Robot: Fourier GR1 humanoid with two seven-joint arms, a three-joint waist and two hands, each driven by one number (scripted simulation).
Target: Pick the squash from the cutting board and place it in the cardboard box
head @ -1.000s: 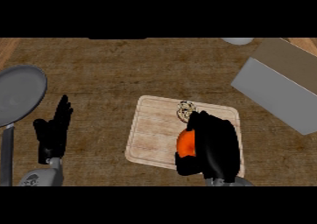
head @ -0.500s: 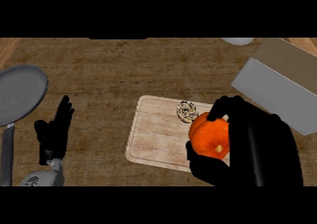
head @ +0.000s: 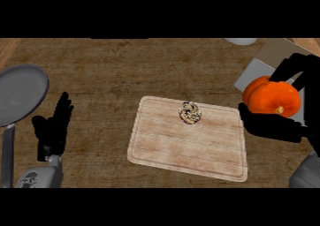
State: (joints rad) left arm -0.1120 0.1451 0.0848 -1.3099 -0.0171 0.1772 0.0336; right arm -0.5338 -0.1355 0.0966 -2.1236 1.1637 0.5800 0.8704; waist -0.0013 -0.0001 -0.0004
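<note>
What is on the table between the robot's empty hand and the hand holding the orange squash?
In the head view, the cutting board lies between the left hand and the right hand holding the squash. A small round speckled item sits on it.

A dark brown wood-grain counter (head: 123,70) carries everything. A pale wooden cutting board (head: 182,145) lies near the middle, slightly toward the near edge. A grey frying pan (head: 16,95) sits at the left edge, its handle running toward the near edge. A cardboard box (head: 257,75) rests by the far right corner.
</note>
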